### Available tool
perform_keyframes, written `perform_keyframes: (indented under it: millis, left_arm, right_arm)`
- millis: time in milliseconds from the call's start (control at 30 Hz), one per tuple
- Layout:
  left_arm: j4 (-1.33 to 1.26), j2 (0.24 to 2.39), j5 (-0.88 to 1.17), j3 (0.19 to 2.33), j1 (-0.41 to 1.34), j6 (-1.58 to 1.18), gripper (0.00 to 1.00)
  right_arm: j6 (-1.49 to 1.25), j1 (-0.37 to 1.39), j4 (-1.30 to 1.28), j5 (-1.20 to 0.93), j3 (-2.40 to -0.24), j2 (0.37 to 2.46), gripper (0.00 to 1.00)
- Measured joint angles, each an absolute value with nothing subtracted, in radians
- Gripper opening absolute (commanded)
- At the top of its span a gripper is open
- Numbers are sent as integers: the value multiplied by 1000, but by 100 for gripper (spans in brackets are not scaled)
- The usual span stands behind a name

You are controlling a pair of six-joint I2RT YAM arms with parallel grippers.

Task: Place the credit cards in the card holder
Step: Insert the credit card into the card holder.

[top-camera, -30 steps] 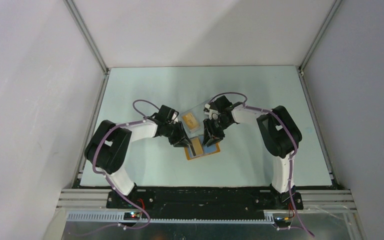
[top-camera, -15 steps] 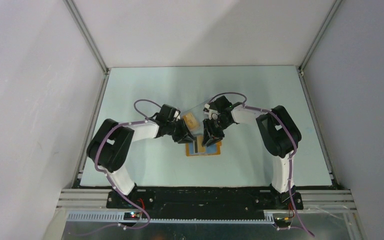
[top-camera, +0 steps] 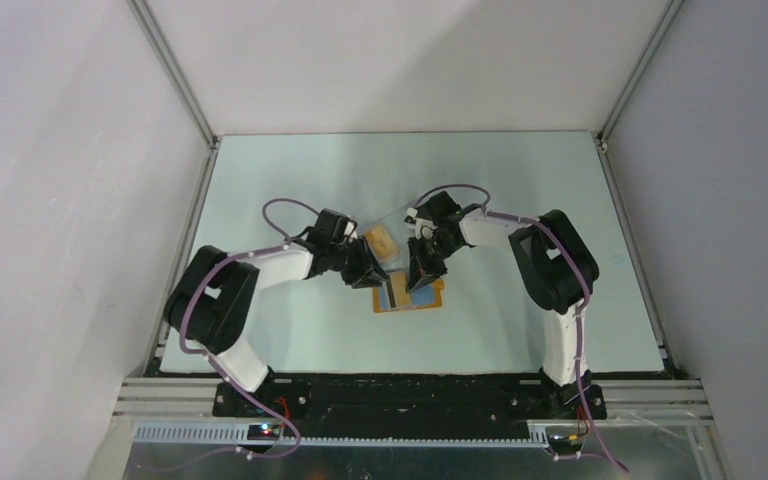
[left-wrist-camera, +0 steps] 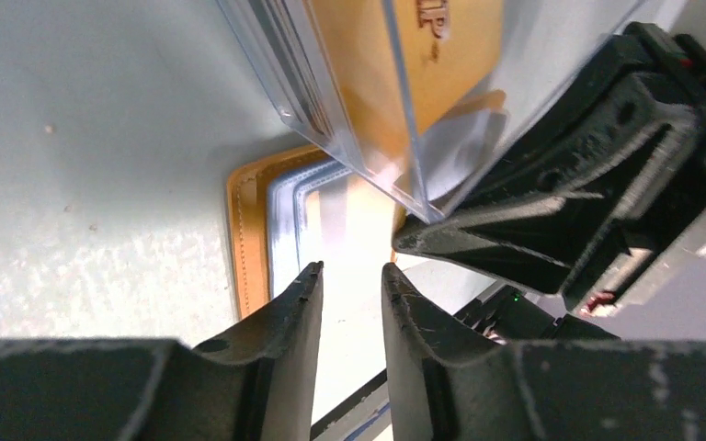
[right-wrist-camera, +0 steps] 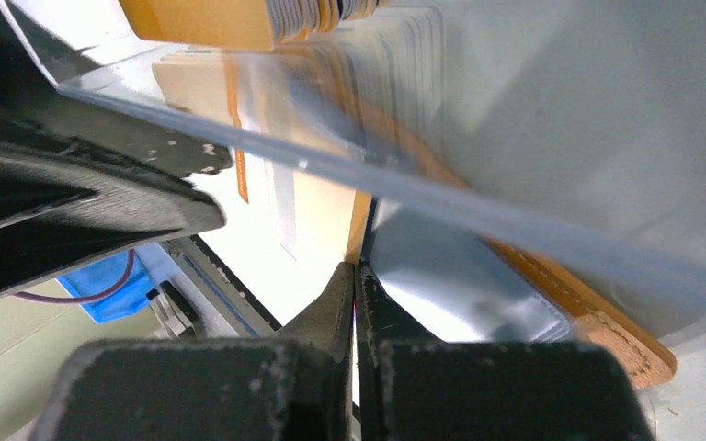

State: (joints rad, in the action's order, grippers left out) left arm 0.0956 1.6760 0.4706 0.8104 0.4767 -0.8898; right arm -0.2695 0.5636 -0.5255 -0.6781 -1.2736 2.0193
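The orange card holder (top-camera: 430, 304) lies open on the table between my two grippers, with a tan credit card (top-camera: 400, 297) showing on its light blue inside. My left gripper (top-camera: 370, 273) hovers over its left end, open, with nothing between the fingers (left-wrist-camera: 305, 292); the orange stitched edge (left-wrist-camera: 244, 241) and pale pockets (left-wrist-camera: 296, 213) lie beyond them. My right gripper (top-camera: 422, 276) is shut, its tips (right-wrist-camera: 356, 272) meeting a thin orange edge of the card (right-wrist-camera: 360, 225). Whether that edge is pinched does not show. A silvery-blue surface (right-wrist-camera: 460, 285) lies right of the tips.
A clear plastic case with an orange centre (top-camera: 384, 241) sits tilted just behind the holder, between the two wrists. It hangs close over both wrist views (left-wrist-camera: 368, 83) (right-wrist-camera: 515, 216). The right gripper's black body (left-wrist-camera: 570, 211) fills the right side of the left wrist view.
The right gripper has gone from open to shut at the holder. The holder has turned from tilted to square, with more blue showing. The left gripper shifted slightly up and left.
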Motion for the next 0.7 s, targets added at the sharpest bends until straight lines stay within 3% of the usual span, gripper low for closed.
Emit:
perform_keyframes:
  millis: [700]
  left_arm:
    - [121,1699,485,807,452,-854,30]
  right_arm:
    - [-271,570,-538,-678,-1297,2051,0]
